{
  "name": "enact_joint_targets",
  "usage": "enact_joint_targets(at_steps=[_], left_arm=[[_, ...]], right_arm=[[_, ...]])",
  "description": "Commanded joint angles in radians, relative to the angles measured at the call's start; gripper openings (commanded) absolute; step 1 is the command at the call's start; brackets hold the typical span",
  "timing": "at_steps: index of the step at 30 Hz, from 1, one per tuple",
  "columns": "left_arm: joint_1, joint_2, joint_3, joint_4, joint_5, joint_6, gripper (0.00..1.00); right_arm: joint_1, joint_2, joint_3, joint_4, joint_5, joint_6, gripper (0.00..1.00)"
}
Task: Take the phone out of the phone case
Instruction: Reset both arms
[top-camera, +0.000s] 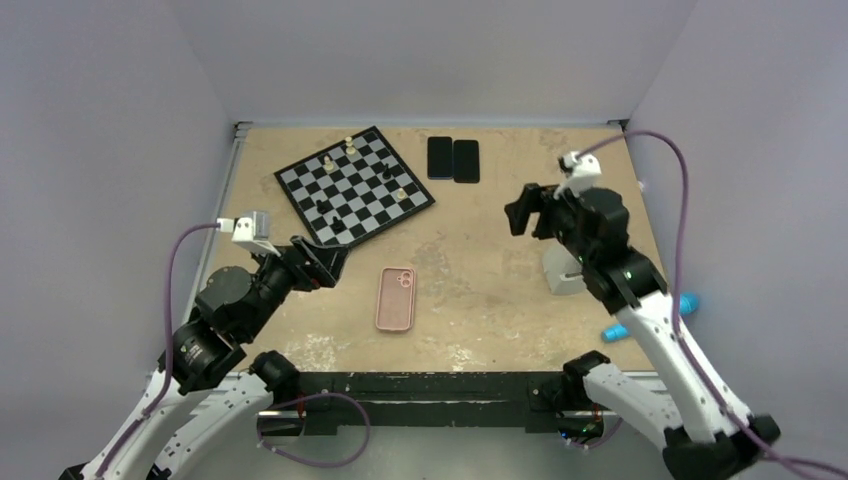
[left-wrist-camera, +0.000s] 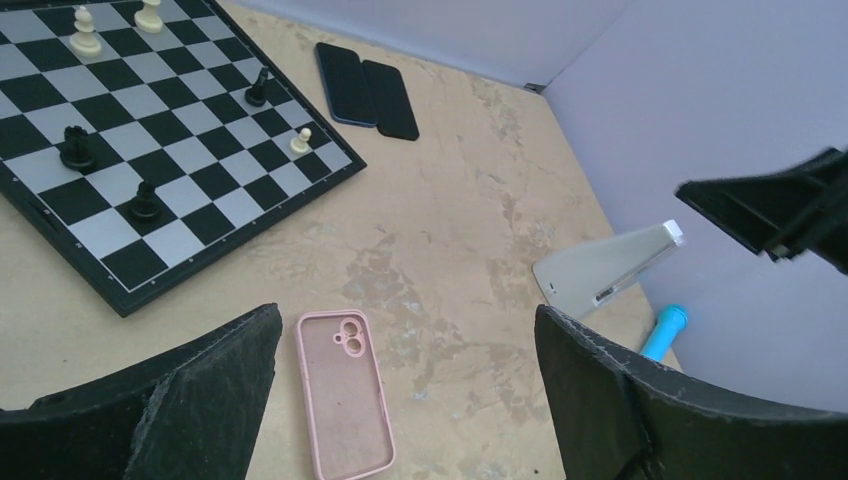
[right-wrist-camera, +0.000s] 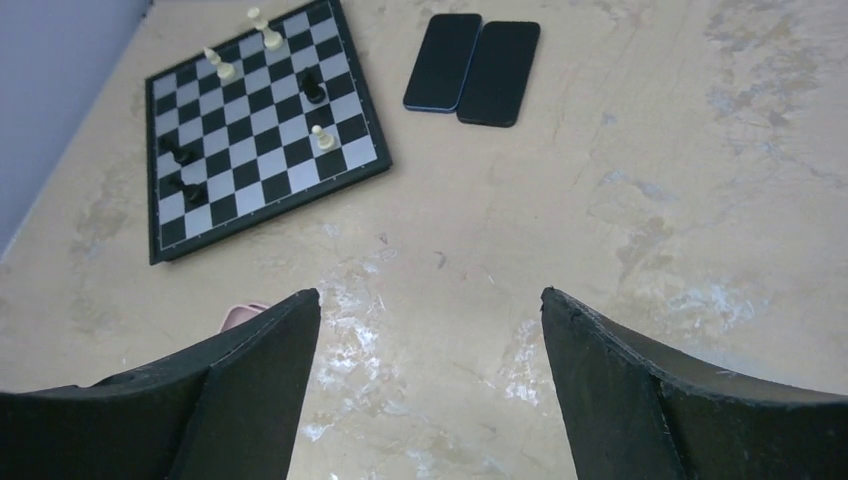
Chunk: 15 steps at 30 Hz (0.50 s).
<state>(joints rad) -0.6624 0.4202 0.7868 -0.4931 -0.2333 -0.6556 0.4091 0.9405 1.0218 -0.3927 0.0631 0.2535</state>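
One pink phone case lies flat mid-counter, camera cutout at its far end. Two dark phones lie side by side by the far edge, well apart from the case. One chessboard sits far left with six pieces: three white, three black. One silver wedge and one blue tube sit under the right arm. Left pincer is spread wide and holds nothing, just left of the case. Right pincer is also spread and bare, off to the right. The way to the case is clear.
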Motion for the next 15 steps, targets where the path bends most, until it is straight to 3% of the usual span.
enact_joint_targets(at_steps=[1, 7, 15], left_arm=[[0.0, -0.031, 0.016, -0.013, -0.069, 0.094, 1.0], [-0.001, -0.118, -0.001, -0.005, -0.102, 0.102, 1.0], [-0.001, -0.146, 0.009, -0.021, -0.103, 0.087, 1.0]], right_arm=[[-0.007, -0.332, -0.171, 0.084, 0.024, 0.082, 0.85], [-0.007, -0.617, -0.215, 0.044, 0.049, 0.101, 0.87], [-0.007, -0.73, -0.237, 0.042, 0.036, 0.134, 0.9]])
